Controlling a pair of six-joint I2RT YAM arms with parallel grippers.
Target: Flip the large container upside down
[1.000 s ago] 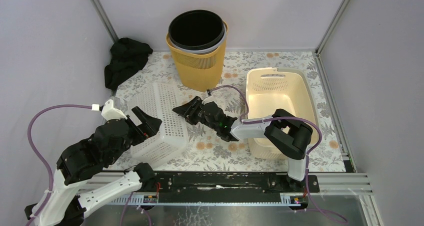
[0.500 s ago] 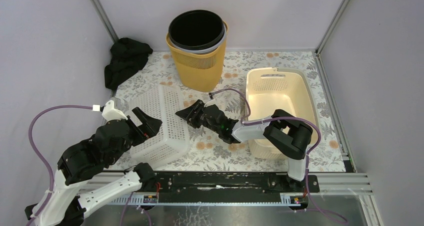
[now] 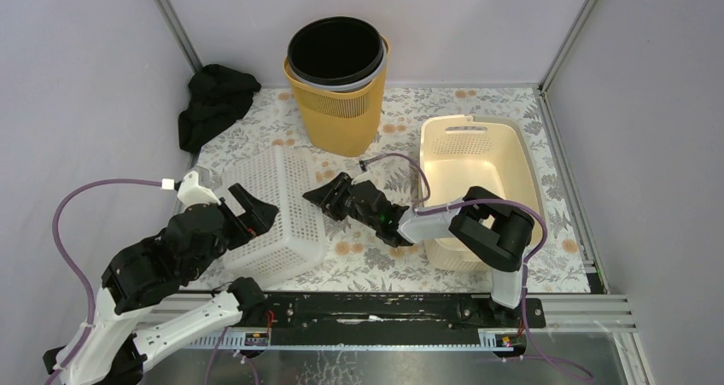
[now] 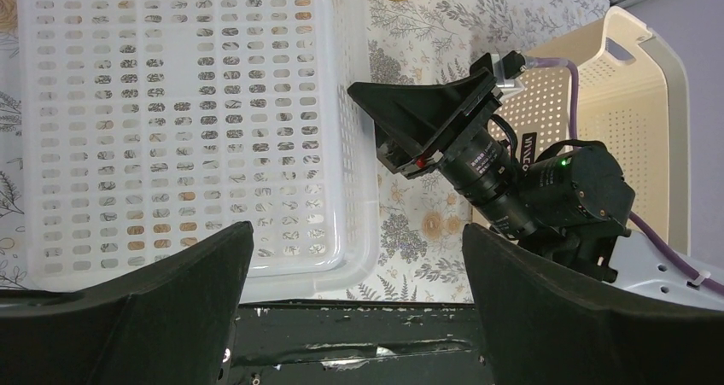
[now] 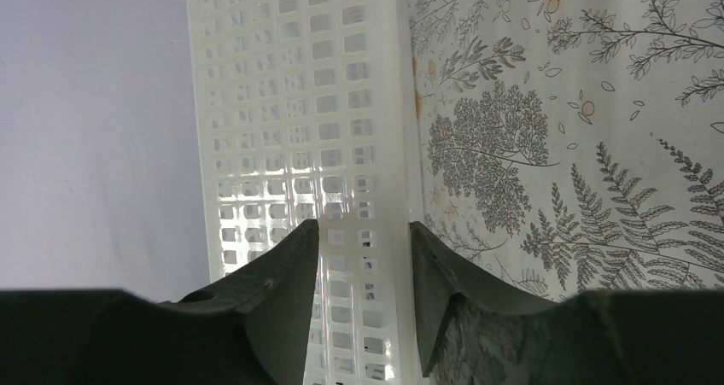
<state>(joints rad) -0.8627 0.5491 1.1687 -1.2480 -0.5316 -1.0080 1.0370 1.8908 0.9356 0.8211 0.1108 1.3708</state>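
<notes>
The right gripper point(image 3: 316, 194) pinches a side wall of the large white lattice plastic basket point(image 3: 271, 199), which sits on the floral tablecloth point(image 3: 376, 270) just left of the cream plastic tub point(image 3: 467, 121). Farther left of the tub, the left gripper point(image 3: 249, 209) is spread wide and holds nothing, at the basket's near side.

The floral tabletop point(image 3: 376, 261) carries a white slotted basket point(image 3: 273, 214), a cream basket point(image 3: 468, 125), a yellow bin point(image 3: 337, 116) and a black cloth point(image 3: 213, 103).
</notes>
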